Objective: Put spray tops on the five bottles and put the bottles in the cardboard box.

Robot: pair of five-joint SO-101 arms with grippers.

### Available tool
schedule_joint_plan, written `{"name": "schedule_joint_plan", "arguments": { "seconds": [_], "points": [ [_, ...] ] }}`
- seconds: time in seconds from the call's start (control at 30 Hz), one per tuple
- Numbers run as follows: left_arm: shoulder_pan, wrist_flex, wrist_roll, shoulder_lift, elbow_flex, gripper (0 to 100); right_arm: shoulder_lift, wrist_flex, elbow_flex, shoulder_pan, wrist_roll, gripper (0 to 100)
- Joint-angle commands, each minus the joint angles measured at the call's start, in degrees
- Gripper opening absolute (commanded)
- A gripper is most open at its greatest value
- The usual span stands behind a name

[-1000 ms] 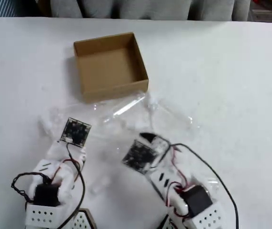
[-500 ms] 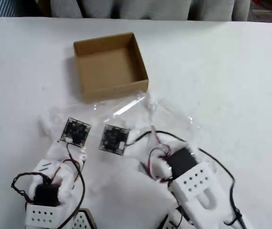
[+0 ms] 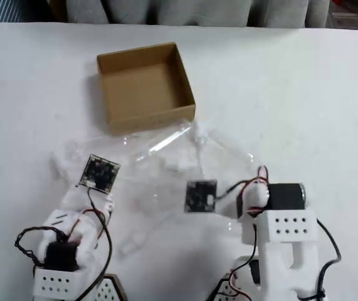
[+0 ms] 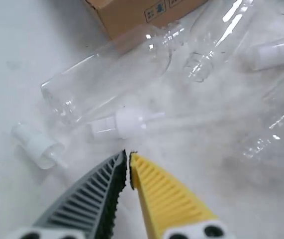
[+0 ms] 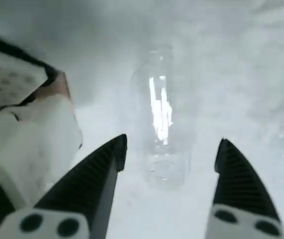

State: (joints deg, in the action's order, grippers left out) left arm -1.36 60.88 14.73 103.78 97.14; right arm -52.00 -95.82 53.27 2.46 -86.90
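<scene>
**Bottles loose by the box, both grippers holding nothing**

The left gripper (image 4: 128, 155) is pinched fully shut with nothing held. It's parked low over the table (image 3: 304, 94), just short of a white top (image 4: 124, 123) that's lying on its side. A second top (image 4: 35, 147) is spotted close by. A clear bottle (image 4: 107, 69) is laid flat with its neck open, between those tops and the box (image 4: 132, 12). The right gripper (image 5: 172, 143) is spread wide with nothing gripped, and another bottle (image 5: 161, 114) is lined up with the gap, just past the tips. From above, the bottles are seen scattered on the table right in front of the box.
</scene>
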Motion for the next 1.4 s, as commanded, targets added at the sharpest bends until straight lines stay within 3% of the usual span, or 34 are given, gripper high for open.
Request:
{"name": "schedule_joint_plan", "arguments": {
  "seconds": [0.0, 0.17, 0.57, 0.63, 0.73, 0.77, 0.83, 0.93, 1.2, 1.37],
  "points": [
    [-0.48, 0.09, 0.35, 0.57, -0.18, 2, 0.13, 3.82, 3.52, -2.51, -3.69, 27.9],
    [-0.48, 0.09, 0.35, 0.57, -0.18, 2, 0.22, 10.42, 10.64, -0.31, -3.60, 32.0],
    [-0.48, 0.09, 0.44, 0.57, -0.18, 2, 0.57, 28.44, 22.33, 3.91, 3.43, 30.7],
    [-0.48, 0.09, 0.44, 0.57, -0.18, 2, 0.57, 29.67, 22.86, 3.56, 3.43, 23.5],
    [-0.48, 0.09, 0.44, 0.57, -0.18, 2, 0.22, 31.69, 22.77, 3.47, 5.54, 3.8],
    [-0.48, 0.09, 0.44, 0.57, -0.18, 2, 0.22, 32.92, 22.15, 3.47, 8.09, 0.0],
    [-0.48, 0.09, 0.44, 0.57, -0.18, 2, 0.13, 33.98, 19.96, 3.30, 15.30, 5.1],
    [-0.48, 0.09, 0.44, 0.57, -0.18, 2, 0.40, 34.07, 13.98, 3.65, 26.55, 0.9],
    [-0.48, 0.18, 0.44, 0.57, -0.18, 2, 0.66, 32.22, 2.02, 3.65, 63.82, 1.7],
    [-0.48, 0.26, 0.44, 0.57, -0.18, 2, 1.36, 32.13, 2.73, 3.65, 74.90, 1.8]
  ]
}}
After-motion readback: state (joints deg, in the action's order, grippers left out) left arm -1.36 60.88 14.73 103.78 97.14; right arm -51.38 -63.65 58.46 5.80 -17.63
